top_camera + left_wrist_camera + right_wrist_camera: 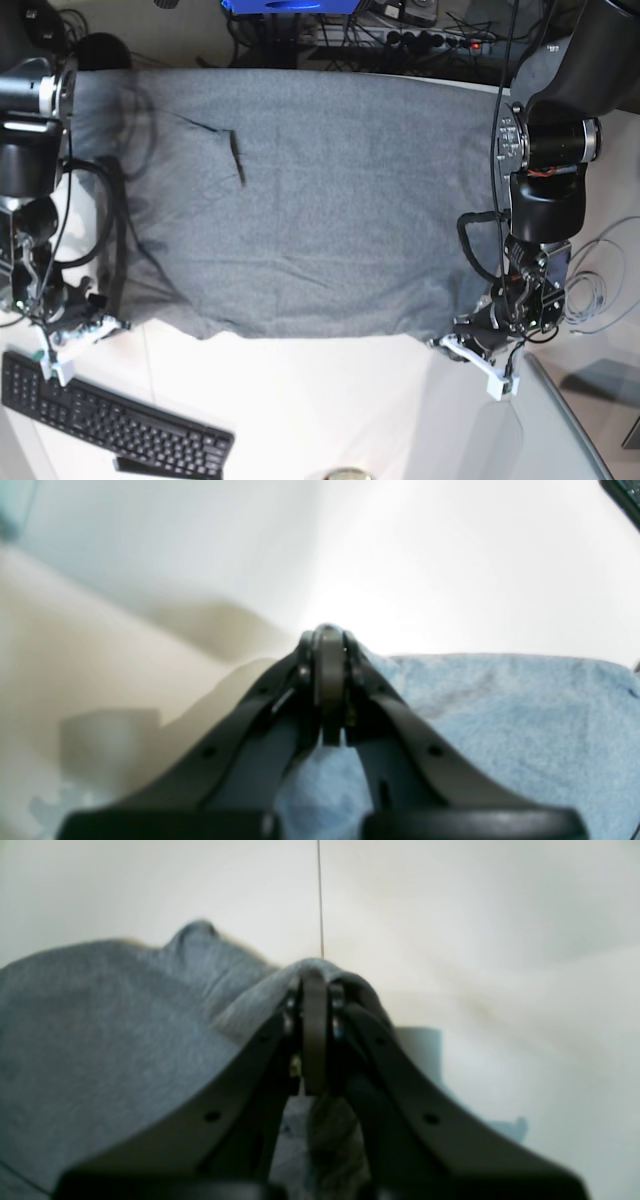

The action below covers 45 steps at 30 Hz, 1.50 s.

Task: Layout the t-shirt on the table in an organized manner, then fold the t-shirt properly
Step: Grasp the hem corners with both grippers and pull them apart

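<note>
both grippers clenched on t-shirt (300,200) hem corners: left gripper (327,630), right gripper (315,965); shirt spread on table (330,410).

A black keyboard (110,415) lies near the tabletop's near left corner, set at a slant, with a thin dark strip just beside its near edge. Beyond the far edge, tangled dark cables (290,45) run over a pale floor, and a power strip (435,40) with a red light lies among them. A blue object (290,5) shows at the top, cut off. Off the right edge, thin white cable loops (590,290) lie beside a grey surface. Light is even and bright.
</note>
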Each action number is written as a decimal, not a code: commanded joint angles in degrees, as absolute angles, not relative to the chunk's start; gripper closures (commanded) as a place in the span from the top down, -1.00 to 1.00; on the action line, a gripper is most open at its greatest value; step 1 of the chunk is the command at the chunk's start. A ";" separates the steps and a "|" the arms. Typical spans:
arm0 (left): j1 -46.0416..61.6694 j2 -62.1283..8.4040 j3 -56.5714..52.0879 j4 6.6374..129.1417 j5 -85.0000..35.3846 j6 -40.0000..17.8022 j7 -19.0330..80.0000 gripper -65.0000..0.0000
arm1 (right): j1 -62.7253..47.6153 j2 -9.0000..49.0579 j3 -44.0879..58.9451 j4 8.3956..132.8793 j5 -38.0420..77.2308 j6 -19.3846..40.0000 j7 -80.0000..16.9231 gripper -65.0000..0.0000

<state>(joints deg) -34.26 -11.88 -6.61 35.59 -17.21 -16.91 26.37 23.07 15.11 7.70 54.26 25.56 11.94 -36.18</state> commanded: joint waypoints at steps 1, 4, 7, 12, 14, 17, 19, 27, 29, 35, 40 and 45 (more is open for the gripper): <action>-36.53 -12.35 -6.20 36.44 -17.80 -17.19 25.45 -1.00 | 25.36 16.84 7.16 53.58 25.80 12.26 -34.24 -1.00; -37.32 -12.26 -5.05 36.44 -17.80 -17.19 25.45 -1.00 | 28.70 19.21 3.82 48.57 25.80 12.26 -30.46 -1.00; -37.41 -12.26 -5.05 36.79 -17.80 -17.19 25.45 -1.00 | 31.52 21.05 -1.36 44.18 25.80 12.26 -26.77 -1.00; -37.14 -12.26 -5.58 36.79 -17.80 -17.19 25.45 -1.00 | 34.59 22.81 -9.98 39.08 25.80 12.26 -18.77 -0.99; -36.97 -12.53 -5.67 36.79 -18.07 -17.19 25.45 -1.00 | 35.21 22.99 -13.32 38.20 25.71 12.26 -15.87 -0.99; -36.79 -12.70 -5.67 36.79 -17.89 -17.19 25.54 -1.00 | 35.47 23.96 -17.71 36.53 25.71 14.11 -12.18 -0.99; -36.79 -12.70 -5.67 36.70 -17.89 -17.19 25.54 -1.00 | 35.47 24.13 -19.56 35.82 25.71 16.13 -10.42 -0.99; -32.75 -13.49 -5.76 38.99 -17.89 -17.19 25.54 -1.00 | 35.30 24.13 -24.66 35.47 25.71 16.57 -9.80 -0.97; -31.25 -13.58 -5.76 39.25 -17.89 -17.19 25.19 -1.00 | 35.21 23.60 -24.40 34.95 25.71 16.57 -9.80 -0.91; -30.02 -13.58 -5.76 39.25 -17.89 -17.19 25.10 -1.00 | 36.44 22.37 -24.66 32.31 25.71 16.40 -15.34 0.23; -29.93 -13.58 -5.76 39.25 -17.89 -17.19 25.10 -1.00 | 32.92 23.78 -17.80 37.23 25.71 15.52 -17.89 0.29; -29.76 -13.67 -5.76 39.25 -17.89 -17.19 25.10 -1.00 | 23.43 23.69 -17.01 49.45 25.71 6.55 -21.23 0.11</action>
<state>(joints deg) -28.23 -13.21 -5.58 38.30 -17.37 -16.91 26.02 21.10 23.38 -17.30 48.38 25.26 6.35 -22.68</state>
